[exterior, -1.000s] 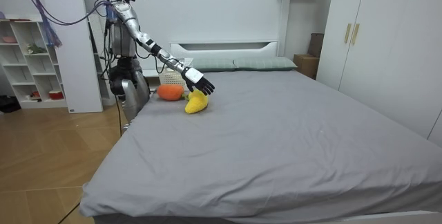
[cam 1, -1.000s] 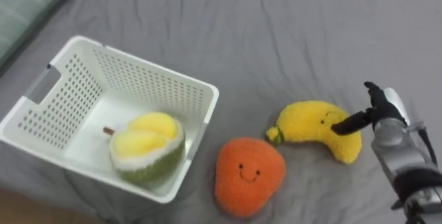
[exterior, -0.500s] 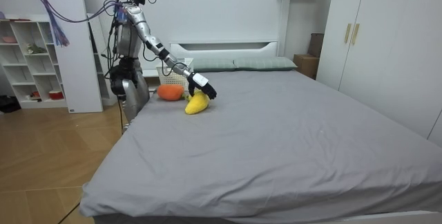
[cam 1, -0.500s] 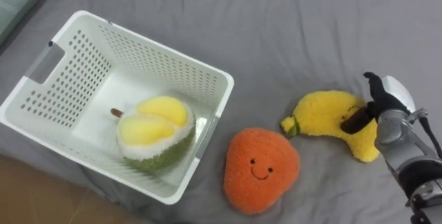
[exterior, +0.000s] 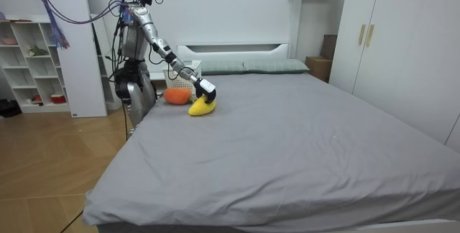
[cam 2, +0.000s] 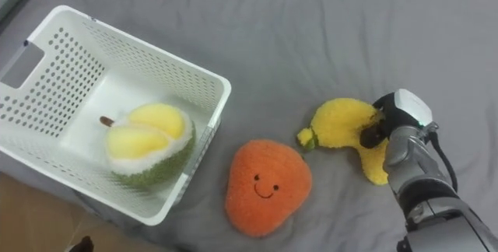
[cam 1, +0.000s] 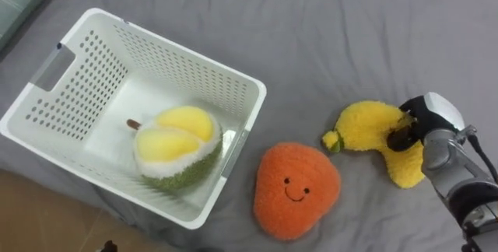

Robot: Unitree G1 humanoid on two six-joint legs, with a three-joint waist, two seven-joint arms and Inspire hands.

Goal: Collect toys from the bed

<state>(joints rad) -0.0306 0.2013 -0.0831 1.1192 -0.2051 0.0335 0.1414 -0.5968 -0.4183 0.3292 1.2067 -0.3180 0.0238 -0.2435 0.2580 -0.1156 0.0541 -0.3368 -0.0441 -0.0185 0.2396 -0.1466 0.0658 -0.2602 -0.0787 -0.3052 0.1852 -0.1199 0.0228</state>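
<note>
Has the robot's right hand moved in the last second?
Yes. Against the headboard in the room view, the right hand has dropped toward that view's left onto the banana plush.

Head stereo pair steeply down, close over bed [cam 1: 350, 34] and basket [cam 1: 179, 51], room view far off at bed's foot facing headboard [exterior: 233, 47], basket corner shared.

Wht wardrobe [exterior: 402, 46], shelf unit [exterior: 32, 64], pillows [exterior: 273, 65]

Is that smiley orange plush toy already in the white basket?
No, the orange plush toy lies on the grey bed beside the white basket, which holds the durian plush.
</note>
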